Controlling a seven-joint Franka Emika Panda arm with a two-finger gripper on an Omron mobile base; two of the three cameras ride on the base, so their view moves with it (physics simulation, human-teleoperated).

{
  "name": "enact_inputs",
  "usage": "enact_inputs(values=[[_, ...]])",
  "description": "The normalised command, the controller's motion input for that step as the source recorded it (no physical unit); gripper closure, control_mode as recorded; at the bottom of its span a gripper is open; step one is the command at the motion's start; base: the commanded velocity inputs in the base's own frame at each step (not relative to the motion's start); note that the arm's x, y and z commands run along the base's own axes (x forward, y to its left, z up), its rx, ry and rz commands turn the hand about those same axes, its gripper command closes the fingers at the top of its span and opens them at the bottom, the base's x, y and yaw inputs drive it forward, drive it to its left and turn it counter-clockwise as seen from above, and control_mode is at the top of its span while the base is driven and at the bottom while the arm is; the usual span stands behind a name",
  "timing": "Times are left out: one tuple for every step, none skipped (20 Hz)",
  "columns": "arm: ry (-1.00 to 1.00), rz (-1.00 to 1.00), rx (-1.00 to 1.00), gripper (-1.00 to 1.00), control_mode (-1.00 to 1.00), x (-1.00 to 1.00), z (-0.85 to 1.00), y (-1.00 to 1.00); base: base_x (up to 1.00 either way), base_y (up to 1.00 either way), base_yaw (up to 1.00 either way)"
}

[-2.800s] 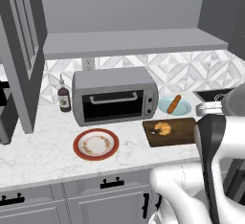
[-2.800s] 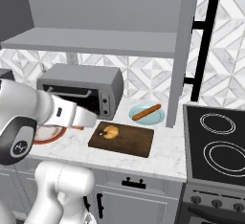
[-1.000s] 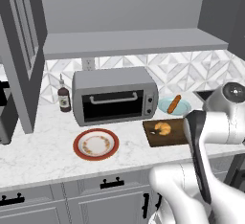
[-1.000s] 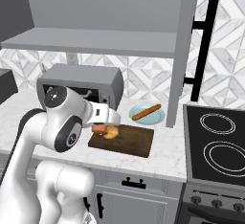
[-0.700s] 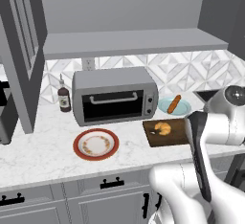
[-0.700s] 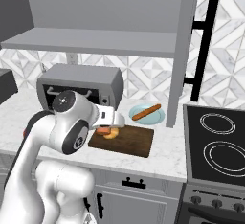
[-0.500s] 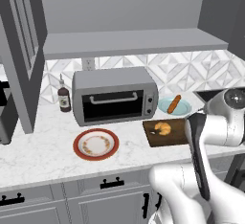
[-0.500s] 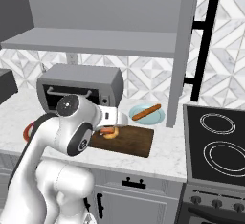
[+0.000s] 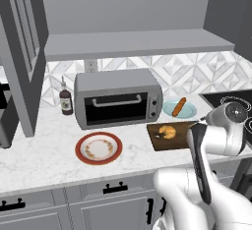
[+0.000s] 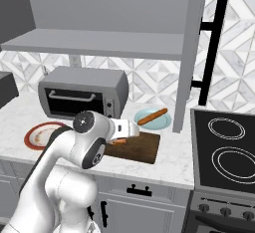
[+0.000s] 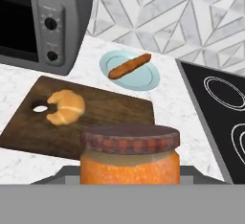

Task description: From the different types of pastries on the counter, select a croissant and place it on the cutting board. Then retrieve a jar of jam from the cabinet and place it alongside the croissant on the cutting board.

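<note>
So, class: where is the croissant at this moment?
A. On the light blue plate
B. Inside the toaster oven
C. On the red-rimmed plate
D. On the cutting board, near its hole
D. The croissant lies on the cutting board beside its hole; the blue plate holds only the stick pastry.

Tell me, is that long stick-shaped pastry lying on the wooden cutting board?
No. The stick pastry lies on a pale blue plate beyond the cutting board, which carries the croissant.
</note>
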Motion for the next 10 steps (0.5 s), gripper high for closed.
enact_inputs(values=[[-0.18,0.00,-0.07,1.00,-1.00,0.14,-1.00,0.11,0.00,0.00,0.00],[-0.18,0.00,-0.09,1.00,-1.00,0.20,-1.00,0.18,0.00,0.00,0.00],[-0.18,0.00,-0.08,1.00,-1.00,0.22,-1.00,0.15,0.00,0.00,0.00],[-0.19,0.00,-0.08,1.00,-1.00,0.24,-1.00,0.14,0.00,0.00,0.00],[-0.23,0.00,-0.09,1.00,-1.00,0.29,-1.00,0.14,0.00,0.00,0.00],[-0.23,0.00,-0.09,1.00,-1.00,0.40,-1.00,0.17,0.00,0.00,0.00],[-0.25,0.00,-0.10,1.00,-1.00,0.40,-1.00,0.17,0.00,0.00,0.00],[-0.26,0.00,-0.10,1.00,-1.00,0.44,-1.00,0.19,0.00,0.00,0.00],[-0.25,0.00,-0.09,1.00,-1.00,0.46,-0.97,0.17,0.00,0.00,0.00],[-0.25,0.00,-0.09,1.00,-1.00,0.46,-0.99,0.16,0.00,0.00,0.00]])
